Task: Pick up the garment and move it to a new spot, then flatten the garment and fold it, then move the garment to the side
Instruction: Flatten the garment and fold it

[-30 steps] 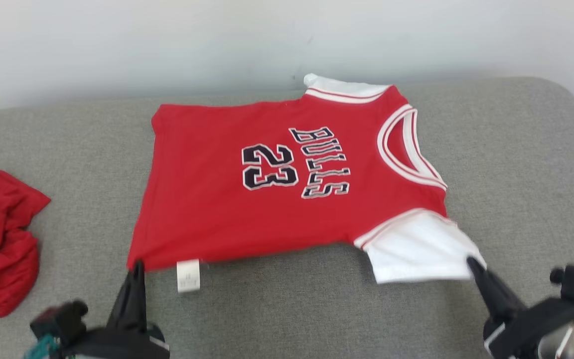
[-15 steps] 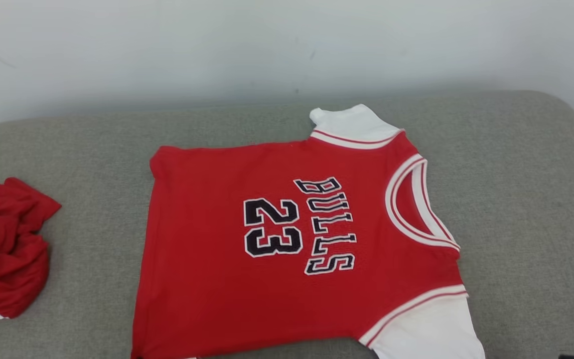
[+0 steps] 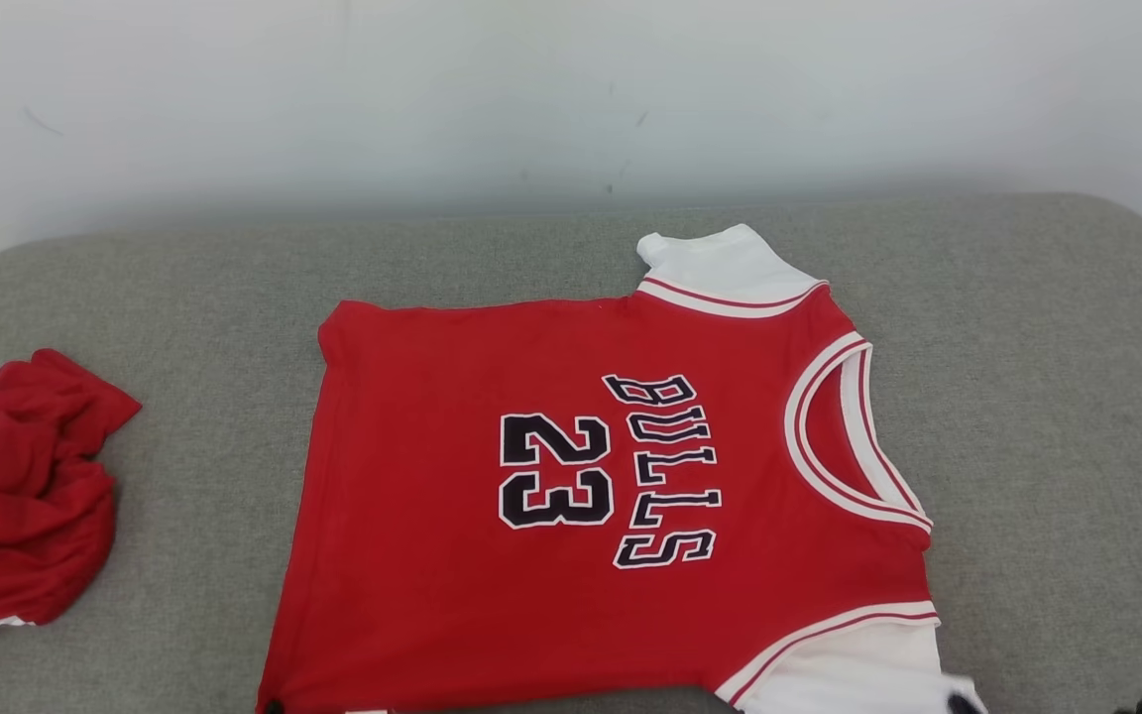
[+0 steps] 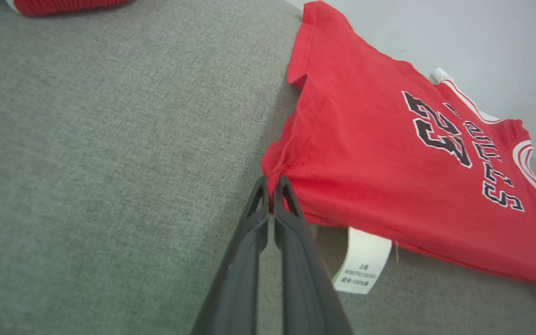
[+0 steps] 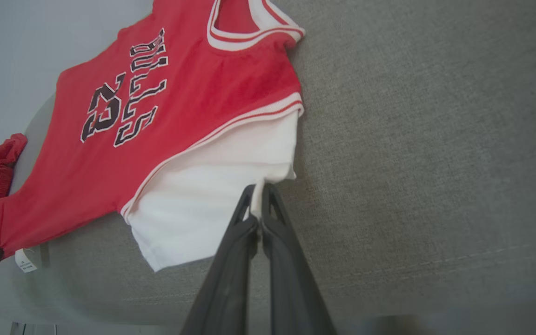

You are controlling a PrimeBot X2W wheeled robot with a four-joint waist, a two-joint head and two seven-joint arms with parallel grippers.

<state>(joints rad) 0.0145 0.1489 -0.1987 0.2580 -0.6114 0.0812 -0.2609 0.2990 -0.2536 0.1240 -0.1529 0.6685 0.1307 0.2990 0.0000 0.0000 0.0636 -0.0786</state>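
Left hand (image 4: 272,179) pinches jersey (image 3: 571,496) hem corner; right hand (image 5: 259,187) pinches its white sleeve (image 5: 212,186)

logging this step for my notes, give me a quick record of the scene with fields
garment: red jersey, spread flat, print up
surface: grey cushion
left pincer: shut on jersey's hem corner
right pincer: shut on white sleeve edge
care tag: sticking out from hem
other item: crumpled red cloth, at robot's left, apart from jersey
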